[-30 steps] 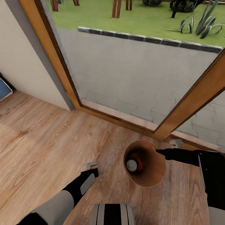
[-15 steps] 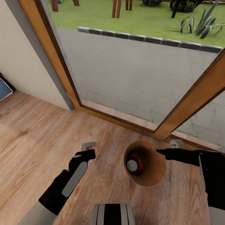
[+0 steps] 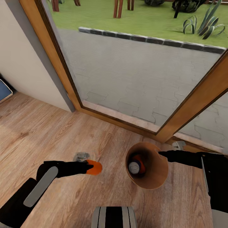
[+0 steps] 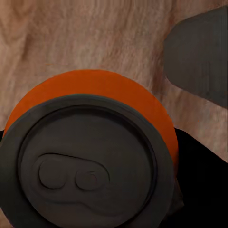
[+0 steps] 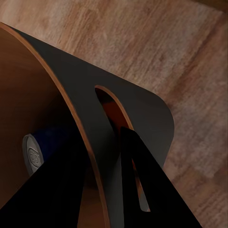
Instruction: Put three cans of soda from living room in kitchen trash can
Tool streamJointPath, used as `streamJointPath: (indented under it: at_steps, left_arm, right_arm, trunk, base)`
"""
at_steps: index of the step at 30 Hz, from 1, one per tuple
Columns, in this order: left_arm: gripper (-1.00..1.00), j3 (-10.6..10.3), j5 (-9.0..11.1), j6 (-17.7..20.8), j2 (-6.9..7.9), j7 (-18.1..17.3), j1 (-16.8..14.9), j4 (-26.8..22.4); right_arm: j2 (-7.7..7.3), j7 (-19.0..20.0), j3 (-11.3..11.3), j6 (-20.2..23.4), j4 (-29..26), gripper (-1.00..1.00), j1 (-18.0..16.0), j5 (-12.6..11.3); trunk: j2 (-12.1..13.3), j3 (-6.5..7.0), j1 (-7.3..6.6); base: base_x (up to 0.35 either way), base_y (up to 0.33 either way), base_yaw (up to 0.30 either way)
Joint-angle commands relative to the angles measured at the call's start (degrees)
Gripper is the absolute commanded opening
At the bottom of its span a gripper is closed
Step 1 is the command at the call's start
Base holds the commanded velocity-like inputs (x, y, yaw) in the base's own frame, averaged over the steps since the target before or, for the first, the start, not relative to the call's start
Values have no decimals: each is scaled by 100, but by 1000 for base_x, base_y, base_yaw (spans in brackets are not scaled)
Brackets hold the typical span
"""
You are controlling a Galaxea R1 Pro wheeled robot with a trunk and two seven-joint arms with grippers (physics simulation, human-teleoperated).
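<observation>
The left gripper (image 3: pixel 89 166) reaches across the wood floor (image 3: pixel 38 139) from the robot's left side, its fingers pinched on an orange can (image 3: pixel 94 167) held clear of the planks and pointing toward the bin (image 3: pixel 157 172), with a gap between the two. In the left wrist view the same orange can (image 4: pixel 95 90) sits close to the camera, its grey top (image 4: pixel 85 171) with the pull tab facing the lens, a dark finger (image 4: pixel 199 52) beside it and floor grain behind. The bin is a round copper-brown one, tilted so that its mouth opens toward the head camera; inside it lie a blue can (image 3: pixel 134 167), grey end up, and a second orange can (image 3: pixel 138 159) just behind it, touching or nearly so (the dark inside makes it hard to tell). The right gripper (image 3: pixel 162 154) comes in from the robot's right and grips the rim of the bin; the right wrist view shows one dark finger (image 5: pixel 142 190) outside the wall and the other inside it, clamped on the bin wall (image 5: pixel 80 90) beside a slot-shaped handle hole (image 5: pixel 114 114), with the blue can (image 5: pixel 35 149) low down in the bin. Beyond the bin stands a wood-framed glass door (image 3: pixel 66 82), with grey paving (image 3: pixel 133 72) and grass (image 3: pixel 142 19) outside.
</observation>
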Motion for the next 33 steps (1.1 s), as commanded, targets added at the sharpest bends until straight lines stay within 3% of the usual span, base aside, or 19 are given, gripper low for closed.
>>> streamJointPath:
  at_steps: [1,2,4,5,6,11,15,20,22,24,27,30,31,33]
  left_arm:
    - [-100,118,-5,-2,166,-667,1,5]
    - [-100,167,1,-9,237,-971,1,6]
    - [-100,401,18,-55,687,-2767,2,11]
    - [-100,456,19,-58,733,-2931,2,14]
    - [-100,677,24,-54,792,-3133,2,18]
    - [-100,920,30,-34,828,-3395,2,25]
    - [-100,972,34,6,837,-3730,2,20]
    - [-100,979,39,70,810,-3803,2,19]
    - [-100,950,43,244,704,-3803,2,19]
    - [-100,936,39,373,494,-3795,2,23]
    - [-100,928,38,400,390,-3794,2,21]
    - [-100,902,20,419,26,-3789,2,18]
    - [-100,892,1,429,-189,-3786,2,12]
    - [-100,881,-14,443,-467,-3785,2,6]
  right_arm:
    - [1,11,2,97,-2,-100,-1,-119]
    - [1,10,2,97,-2,-100,-1,-119]
    - [-1,9,2,97,-2,-100,-1,-119]
    - [-2,11,2,97,-2,-100,-1,-119]
    - [-6,10,2,97,-2,-100,-1,-119]
    - [-8,13,0,97,-2,-100,-1,-119]
    - [-16,16,-6,97,-2,-100,-1,-116]
    - [-17,17,-6,97,-2,-100,-1,-119]
    - [-17,17,-7,97,-2,-100,-1,-119]
    - [-17,17,-7,97,-2,-100,-1,-119]
    - [-17,17,-7,97,-2,-100,-1,-119]
    - [-17,11,-7,97,-2,-100,-1,-119]
    - [-17,9,-7,97,-2,-100,-1,-118]
    - [-17,9,-7,97,-2,-100,-1,-113]
  trunk:
    - [0,0,0]
    - [0,0,0]
    - [0,0,0]
    - [0,0,0]
    - [0,0,0]
    - [0,0,0]
    - [0,0,0]
    - [0,0,0]
    - [0,0,0]
    - [0,0,0]
    - [0,0,0]
    - [0,0,0]
    - [0,0,0]
    - [0,0,0]
  base:
    - [0,0,0]
    - [0,0,0]
    - [0,0,0]
    - [0,0,0]
    - [0,0,0]
    - [0,0,0]
    - [0,0,0]
    - [0,0,0]
    - [0,0,0]
    - [0,0,0]
    - [0,0,0]
    - [0,0,0]
    - [0,0,0]
    - [0,0,0]
